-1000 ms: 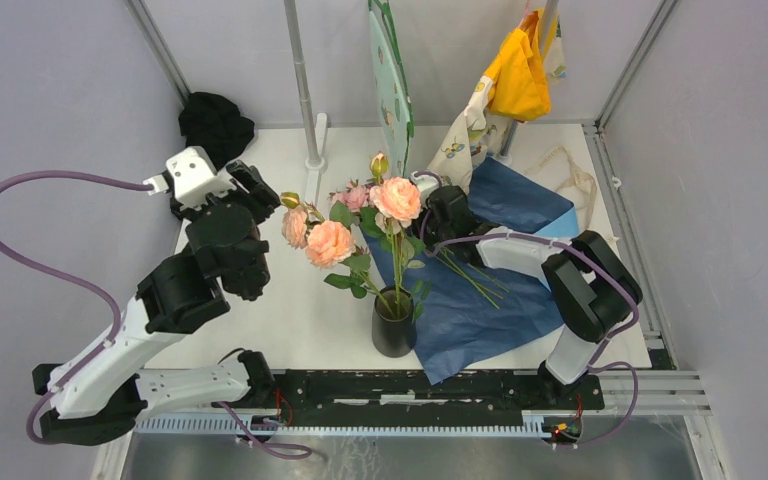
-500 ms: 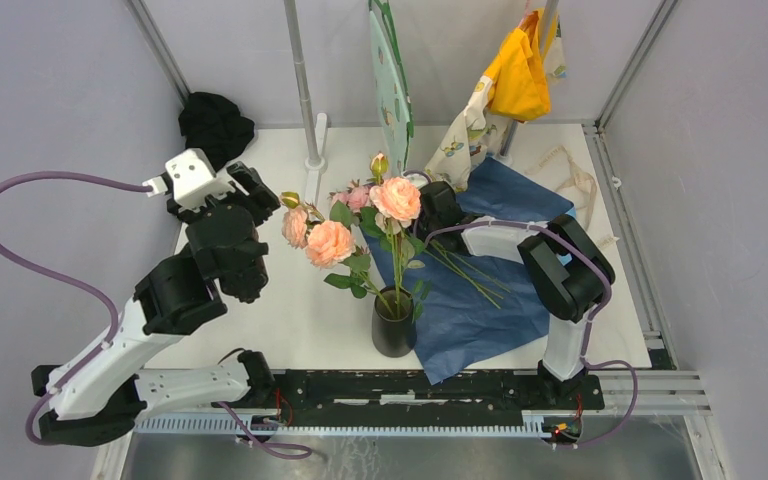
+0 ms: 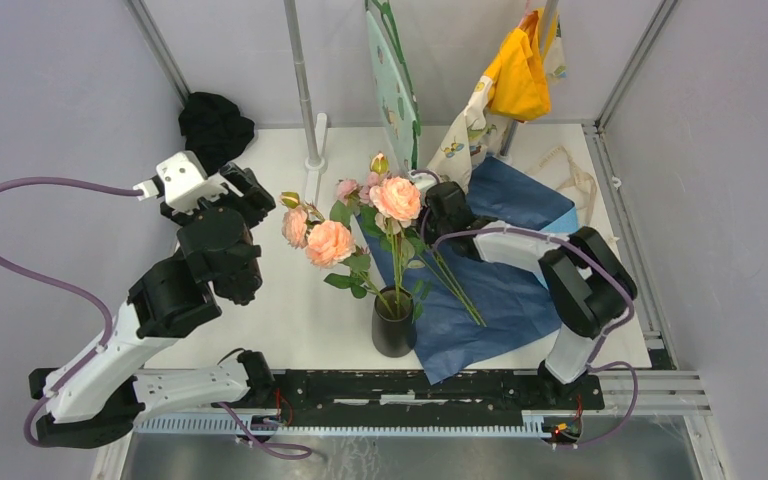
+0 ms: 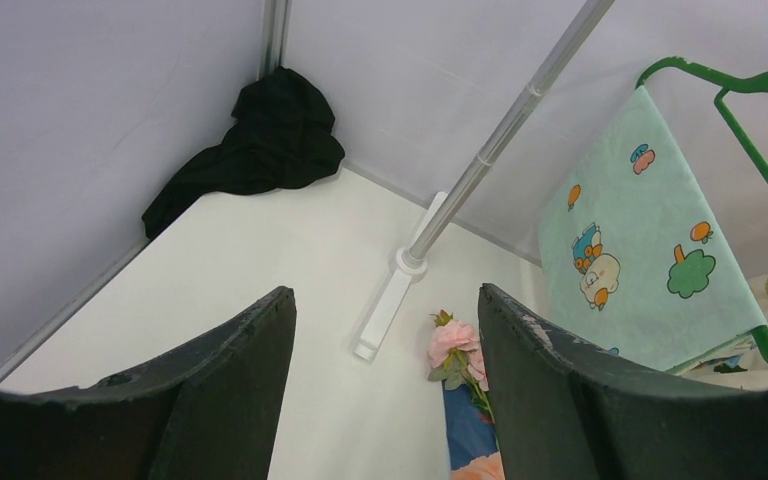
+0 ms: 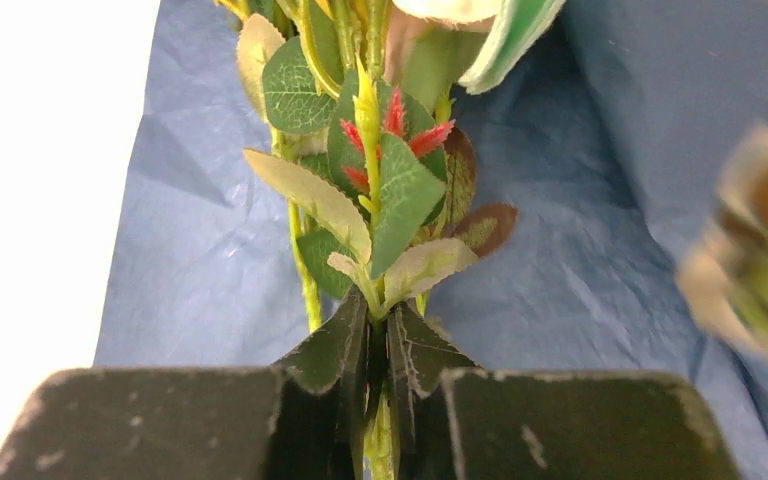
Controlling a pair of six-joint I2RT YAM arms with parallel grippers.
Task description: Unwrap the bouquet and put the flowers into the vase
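Blue paper, matte and softly creased, covers the right side of the bench from about 5 o'clock round to 2 o'clock. Its far corner slips under hanging cloths, and I lose the edge there.

My right hand is clenched on a thin green rose stem above that paper. In the wrist view the dark, wedge-shaped fingertips meet around it. Toothed, waxy leaves and small red shoots fan out just above. More stems run alongside at 10 o'clock of the grip, and I cannot tell how many are actually pinched. The blooms are cut off by the top of that view, and a peach-and-green blur at 3 o'clock is too soft to name. From above, leaves cover the grip itself.

The vase, a matte black tapered cylinder, stands at 6 o'clock near the bench's front edge, just beside the paper's left border. I can't say whether they touch. The flowers in it lean toward 11 o'clock with layered peach heads. Their stems overlap too much to count.

My left hand is released at 10 o'clock of those blooms. Its blunt, scuffed fingers are spread over bare white bench.

Black cloth slumps in the 11 o'clock corner. A mint printed cloth hangs from a green hanger, partly cut off by the frame edge.
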